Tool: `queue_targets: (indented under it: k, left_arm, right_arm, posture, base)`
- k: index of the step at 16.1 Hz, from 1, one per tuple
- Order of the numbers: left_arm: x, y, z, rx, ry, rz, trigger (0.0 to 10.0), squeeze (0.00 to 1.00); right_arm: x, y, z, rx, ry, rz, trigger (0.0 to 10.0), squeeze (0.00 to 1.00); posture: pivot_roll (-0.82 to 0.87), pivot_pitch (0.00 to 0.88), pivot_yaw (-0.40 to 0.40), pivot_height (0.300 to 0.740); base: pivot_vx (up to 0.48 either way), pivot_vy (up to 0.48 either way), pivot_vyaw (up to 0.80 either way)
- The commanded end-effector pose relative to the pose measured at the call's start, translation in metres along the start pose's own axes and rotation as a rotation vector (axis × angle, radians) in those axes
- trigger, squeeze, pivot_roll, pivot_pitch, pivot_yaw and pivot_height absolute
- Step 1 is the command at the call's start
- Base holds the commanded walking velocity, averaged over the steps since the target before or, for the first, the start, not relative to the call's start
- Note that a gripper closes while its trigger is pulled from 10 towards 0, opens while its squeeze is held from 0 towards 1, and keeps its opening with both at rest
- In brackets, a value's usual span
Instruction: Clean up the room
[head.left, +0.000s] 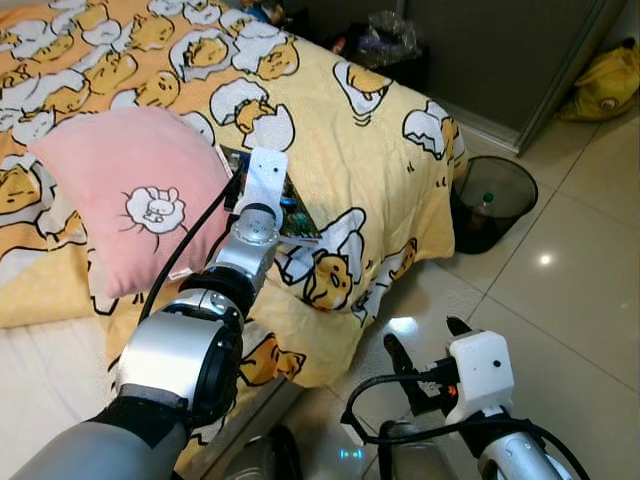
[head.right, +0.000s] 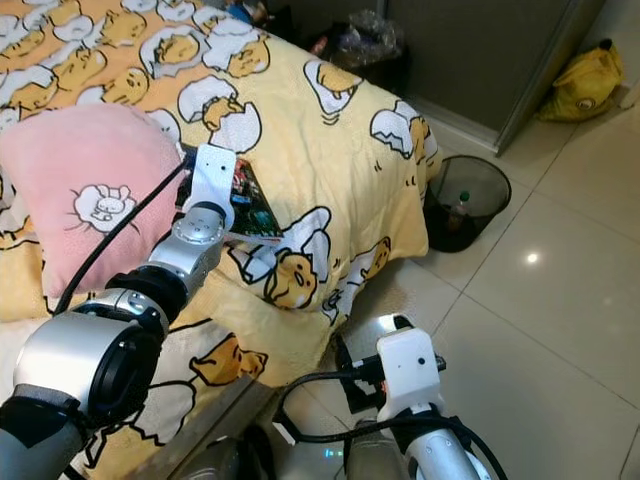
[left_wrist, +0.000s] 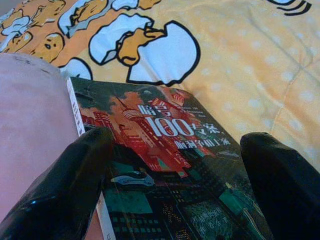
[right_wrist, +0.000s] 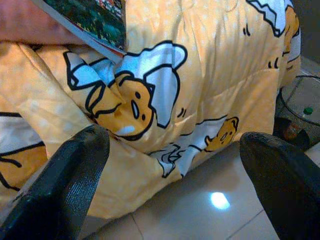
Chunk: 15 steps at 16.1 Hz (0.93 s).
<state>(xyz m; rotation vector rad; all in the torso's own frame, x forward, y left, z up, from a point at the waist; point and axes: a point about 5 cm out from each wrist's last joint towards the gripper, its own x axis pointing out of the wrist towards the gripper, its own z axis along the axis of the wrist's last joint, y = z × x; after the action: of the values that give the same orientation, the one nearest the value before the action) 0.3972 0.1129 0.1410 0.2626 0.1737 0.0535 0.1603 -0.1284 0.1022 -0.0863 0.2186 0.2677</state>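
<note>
the book (left_wrist: 170, 165) lay flat on the yellow egg-print blanket (head.left: 390, 150), cover up, right next to the pink pillow (head.left: 130, 200) with its spine edge against it as far as i could tell. its long axis ran from the near edge of the bed back toward the middle, a bit slanted, with 1 corner poking toward the floor side. dark cover, red and green city art, a big white "100" in the title.

the left gripper (left_wrist: 175, 190) was stretched out over the bed, low over the book, its 2 black fingers (left_wrist: 60, 185) spread wide apart, 1 on the pillow side and 1 over the outer edge. nothing pinched between them; couldn't tell if the tips actually touched the cover.

the right gripper (head.left: 425, 350) hung low off the bed's corner above the glossy tile floor (head.left: 570, 300), fingers parted too and holding nothing.

over on the floor just past the bed corner sat a black mesh bin (head.left: 492, 200), and inside it was a bottle with a green cap (right_wrist: 308, 111) plus some other small stuff i couldn't make out. a yellow plush-looking bag (head.left: 606, 85) slumped against the far wall.
</note>
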Motion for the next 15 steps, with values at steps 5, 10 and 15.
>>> queue_targets:
  k: [5,10,15]
  left_arm:
    - [-0.002,0.013,-0.009,-0.028,-0.013,0.11,10.0,0.0]
    - [-0.001,0.023,0.011,0.097,-0.183,0.187,10.0,0.0]
    - [-0.006,0.02,-0.036,-0.065,0.09,0.109,10.0,0.0]
  right_arm:
    - [-0.003,0.0,0.004,-0.001,0.002,0.002,10.0,0.0]
    - [-0.001,-0.002,0.005,-0.01,0.0,0.002,10.0,0.0]
    - [0.003,-0.003,0.006,-0.019,-0.004,0.014,10.0,0.0]
  posture:
    - [-0.43,0.237,0.106,0.74]
    - [-0.42,0.234,0.099,0.74]
    - [-0.42,0.222,0.095,0.74]
  base:
    - [0.0,0.0,0.0]
    - [0.0,0.0,0.0]
    - [0.0,0.0,0.0]
